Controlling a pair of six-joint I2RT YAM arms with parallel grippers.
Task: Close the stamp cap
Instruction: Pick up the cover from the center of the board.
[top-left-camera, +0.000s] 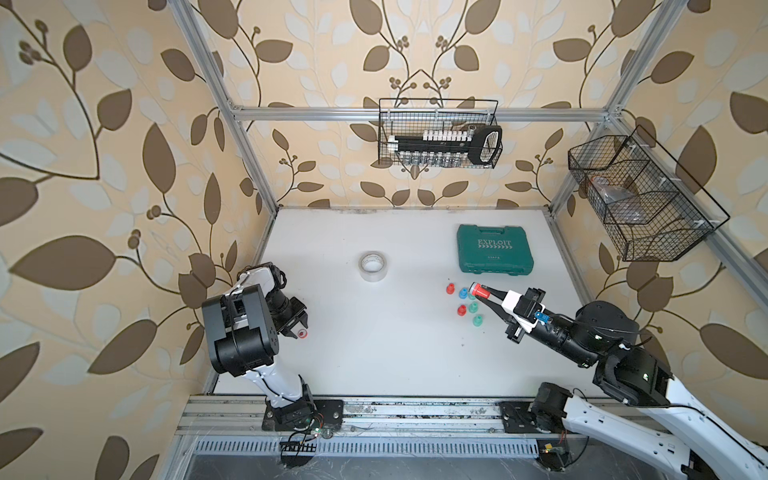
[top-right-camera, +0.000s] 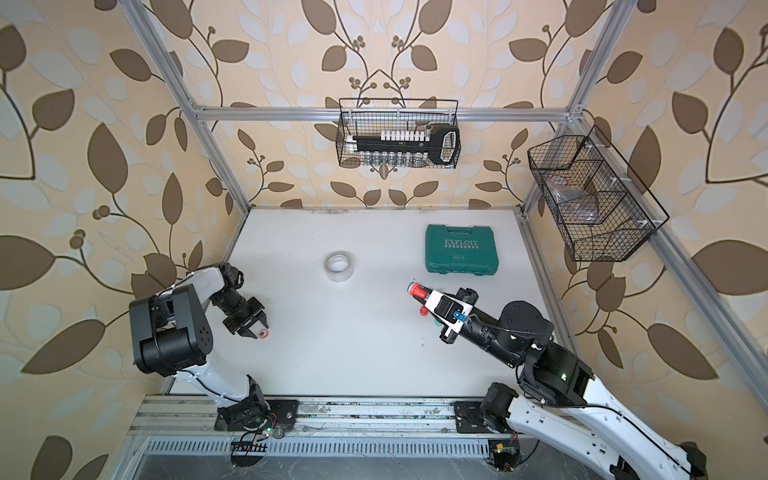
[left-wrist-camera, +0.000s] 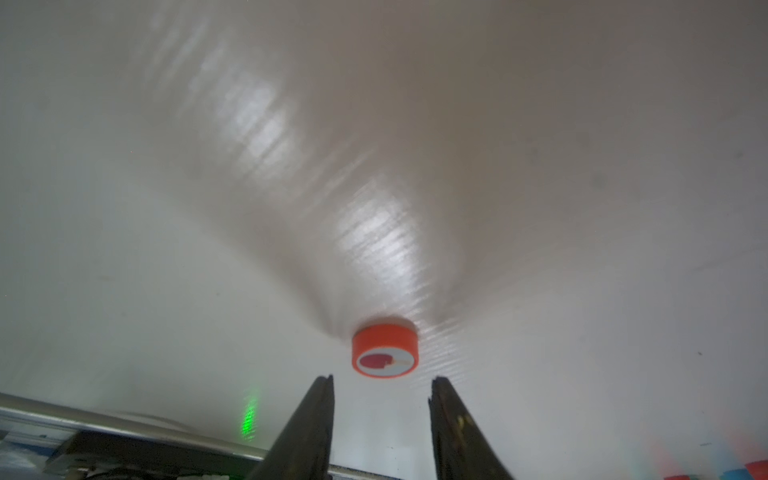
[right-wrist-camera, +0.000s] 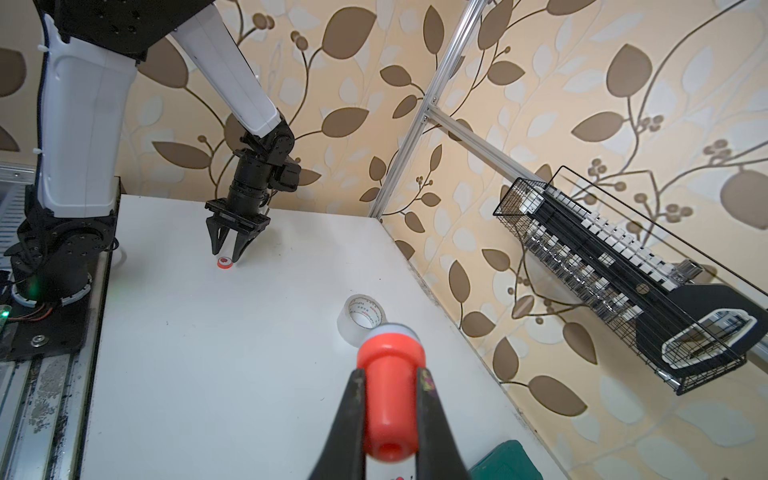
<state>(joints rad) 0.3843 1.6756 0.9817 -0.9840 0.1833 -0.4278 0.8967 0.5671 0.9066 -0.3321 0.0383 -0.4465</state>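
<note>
Grips red stamp (top-left-camera: 481, 290) aloft at 3 o'clock in right gripper (right-wrist-camera: 390, 374), pad end free for capping; poises part-spread left gripper (left-wrist-camera: 382, 380) over loose cap (left-wrist-camera: 384, 351) at 8 o'clock.

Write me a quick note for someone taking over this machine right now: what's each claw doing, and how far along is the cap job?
Right gripper: shut on the red stamp, held off the table.
Left gripper: open, tips just short of the red cap, which lies flat on the table, not gripped.
Done: stamp is picked up.
Left: grasp the cap, bring it to the stamp, press it on.
</note>
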